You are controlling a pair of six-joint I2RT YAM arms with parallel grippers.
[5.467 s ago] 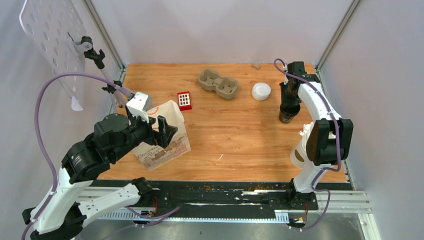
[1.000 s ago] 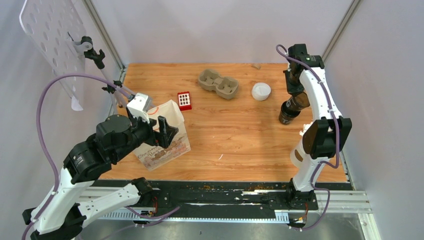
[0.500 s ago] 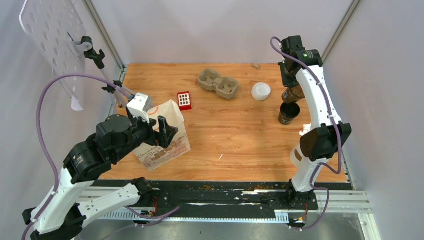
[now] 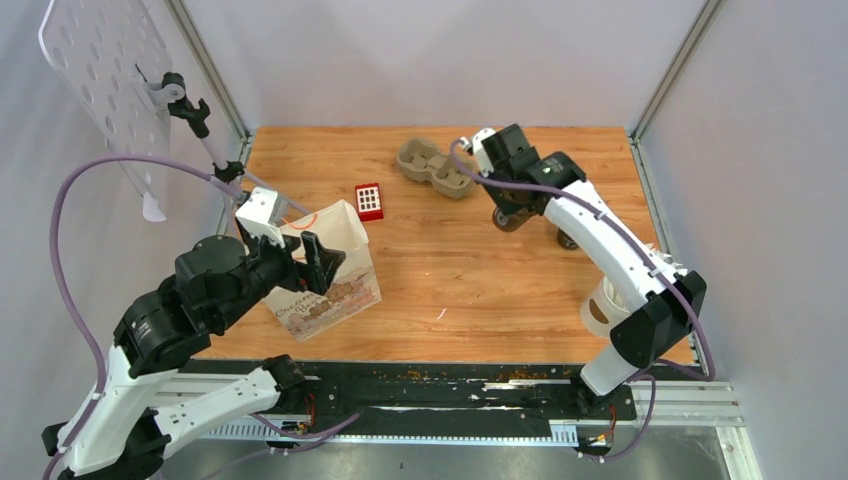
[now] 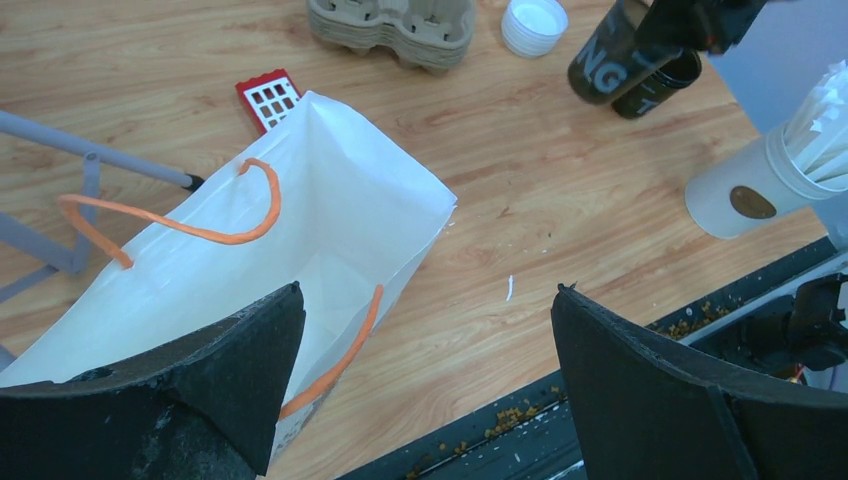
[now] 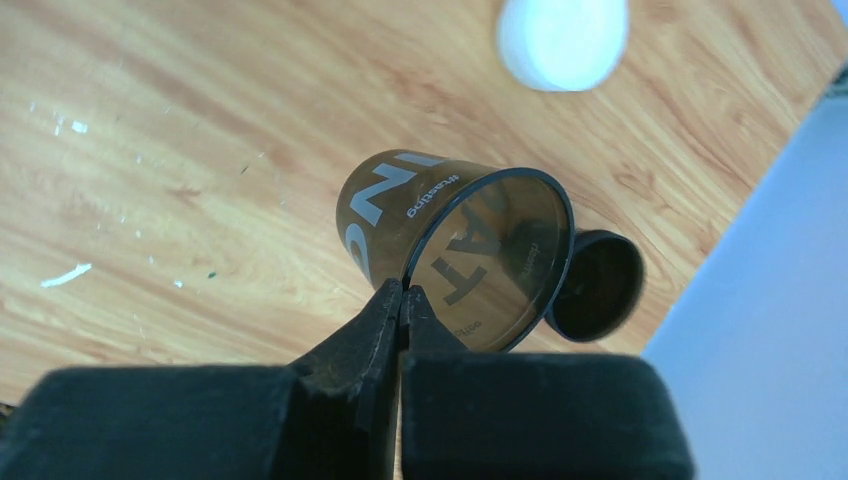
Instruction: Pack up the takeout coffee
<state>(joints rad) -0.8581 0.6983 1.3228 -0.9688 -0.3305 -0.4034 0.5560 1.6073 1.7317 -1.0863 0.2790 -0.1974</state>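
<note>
My right gripper [image 6: 403,290] is shut on the rim of a dark brown see-through takeout coffee cup [image 6: 450,250] and holds it tilted above the table. In the top view the held cup [image 4: 510,215] hangs just right of the pulp tray. A second dark cup [image 4: 567,238] stands on the table to the right of it, also seen from the right wrist [image 6: 597,285]. A stack of white lids stands on the wood. My left gripper [image 5: 428,290] is open and empty over the mouth of a white paper bag [image 5: 330,200] with orange handles.
A grey-brown pulp cup tray [image 4: 437,167] sits at the back centre and a small red grid piece [image 4: 369,201] next to the bag [image 4: 335,270]. A white holder of white sticks [image 5: 760,180] stands at the right front. Walls close in left and right.
The right arm has lifted one cup off the other and swung it left from the back right corner towards the table's middle. The left arm has shifted slightly.
</note>
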